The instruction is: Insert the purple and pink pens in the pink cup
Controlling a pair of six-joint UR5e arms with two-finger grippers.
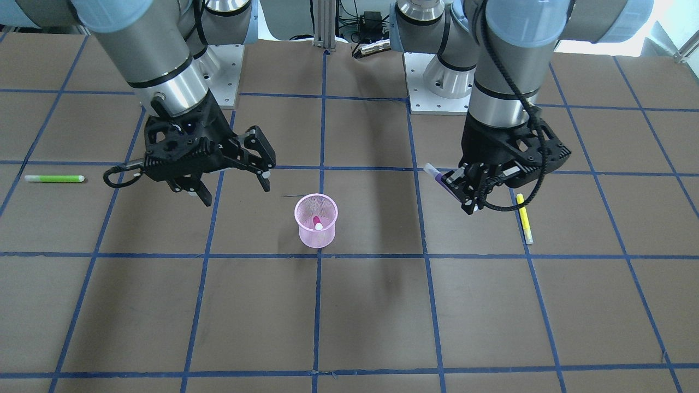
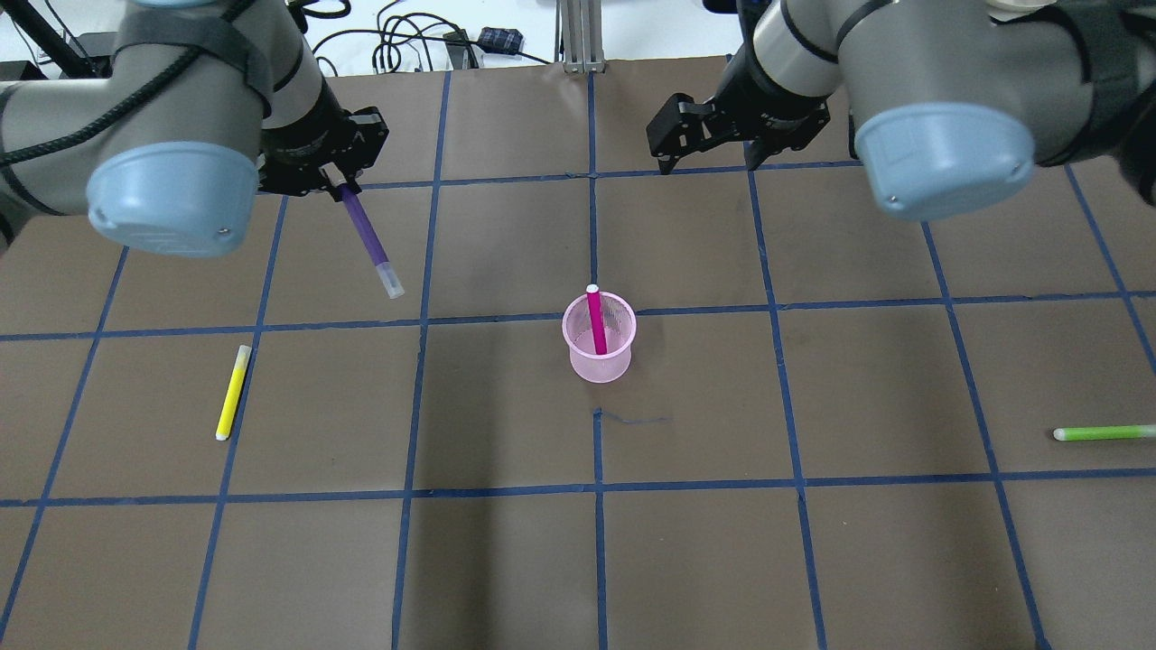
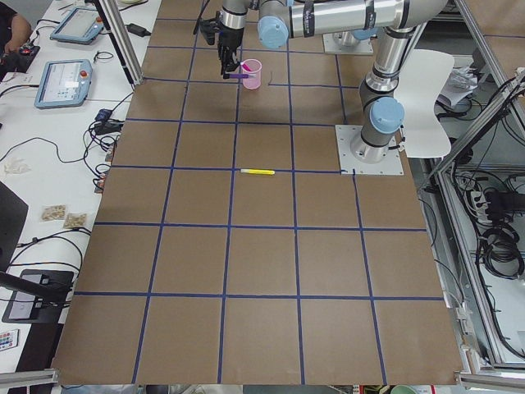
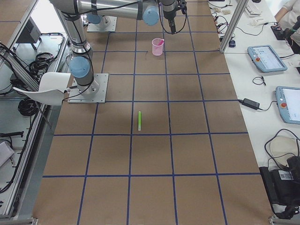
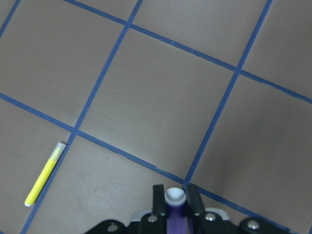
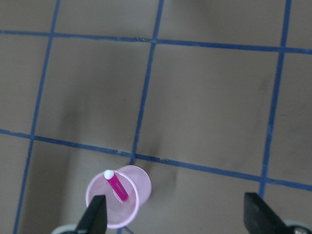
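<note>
The pink mesh cup (image 1: 314,237) stands upright near the table's middle, also in the overhead view (image 2: 596,368). A pink pen (image 2: 596,323) stands in it, white cap up, leaning on the rim. My left gripper (image 2: 341,185) is shut on the purple pen (image 2: 370,239) and holds it tilted above the table, off to the cup's side; the pen (image 1: 437,176) also shows in the front view. My right gripper (image 1: 235,190) is open and empty, raised beside the cup. Its wrist view shows the cup (image 6: 141,195) and pink pen (image 6: 117,186) below its fingers.
A yellow pen (image 2: 232,393) lies flat on the table near my left arm, also in the left wrist view (image 5: 45,174). A green pen (image 2: 1102,433) lies flat far out on my right side. The brown mat has a blue tape grid.
</note>
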